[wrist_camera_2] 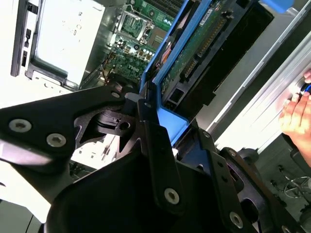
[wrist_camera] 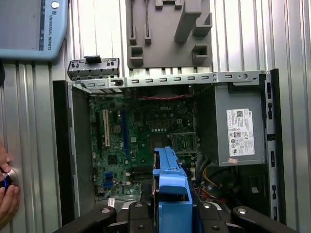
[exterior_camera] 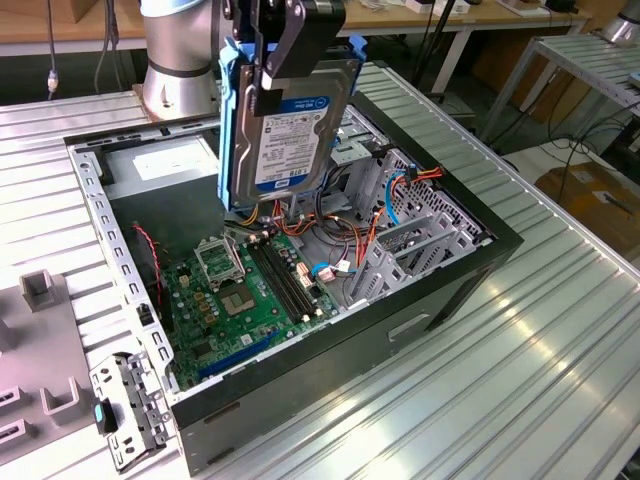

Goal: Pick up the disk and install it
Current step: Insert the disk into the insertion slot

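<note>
While the one claw (exterior_camera: 272,85) grips it tight by its top end, the one disk (exterior_camera: 290,130) hangs upright in the air over the open computer case (exterior_camera: 420,300). The disk has two blue rails, one down each long side, and one white label with a blue band. The top of the claw is cut off by the edge of the exterior view. In the second wrist view the claw's two black fingers (wrist_camera_2: 158,145) press on the blue end of the disk (wrist_camera_2: 194,43), and the label cannot be seen from there. In the first wrist view the disk (wrist_camera: 170,184) is seen end-on, so it looks like a thin blue strip. Inside the case lie one green board (exterior_camera: 240,300) and one grey box (wrist_camera: 240,131) with a white sticker. The disk hides some of the case behind it. The orange and red wires (exterior_camera: 340,235) are too tangled to count. The case sits on a ribbed metal table (exterior_camera: 540,340). One person's hand (wrist_camera_2: 296,116) is half cut off.
</note>
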Robot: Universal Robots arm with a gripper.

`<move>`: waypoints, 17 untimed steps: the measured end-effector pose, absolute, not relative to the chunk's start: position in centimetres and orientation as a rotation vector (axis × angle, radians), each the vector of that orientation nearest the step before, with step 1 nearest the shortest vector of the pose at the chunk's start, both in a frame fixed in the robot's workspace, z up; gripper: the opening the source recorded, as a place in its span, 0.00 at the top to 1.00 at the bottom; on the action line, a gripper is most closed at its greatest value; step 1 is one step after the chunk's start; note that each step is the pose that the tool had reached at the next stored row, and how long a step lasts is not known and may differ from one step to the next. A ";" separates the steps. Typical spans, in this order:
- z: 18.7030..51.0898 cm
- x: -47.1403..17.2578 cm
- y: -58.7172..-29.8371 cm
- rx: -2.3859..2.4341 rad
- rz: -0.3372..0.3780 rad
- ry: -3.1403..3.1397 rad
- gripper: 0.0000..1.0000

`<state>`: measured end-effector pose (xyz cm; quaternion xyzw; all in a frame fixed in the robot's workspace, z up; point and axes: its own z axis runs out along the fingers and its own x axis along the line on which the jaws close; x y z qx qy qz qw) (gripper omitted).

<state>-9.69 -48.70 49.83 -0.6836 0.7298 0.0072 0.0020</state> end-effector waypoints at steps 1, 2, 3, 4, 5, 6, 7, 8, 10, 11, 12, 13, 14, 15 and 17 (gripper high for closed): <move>49.8 -9.5 -48.7 -2.145 0.023 2.290 0.63; 49.8 -9.4 -48.7 -2.145 0.023 2.290 0.63; 49.8 -9.1 -48.7 -2.145 0.023 2.290 0.63; 49.8 -8.9 -48.7 -2.145 0.023 2.290 0.63; 49.8 -8.8 -48.7 -2.145 0.023 2.290 0.63; 49.8 -8.6 -48.7 -2.145 0.023 2.290 0.63; 49.8 -8.6 -48.7 -2.145 0.023 2.290 0.63; 49.8 -8.5 -48.7 -2.145 0.023 2.290 0.63; 49.8 -8.5 -48.7 -2.145 0.023 2.290 0.63; 49.8 -8.5 -48.7 -2.145 0.023 2.290 0.63; 49.8 -8.5 -48.7 -2.145 0.023 2.290 0.63; 49.8 -8.5 -48.7 -2.145 0.023 2.290 0.63; 49.8 -8.5 -48.7 -2.145 0.023 2.290 0.63; 49.8 -8.5 -48.8 -2.145 0.023 2.290 0.63; 49.8 -8.5 -49.2 -2.145 0.023 2.290 0.63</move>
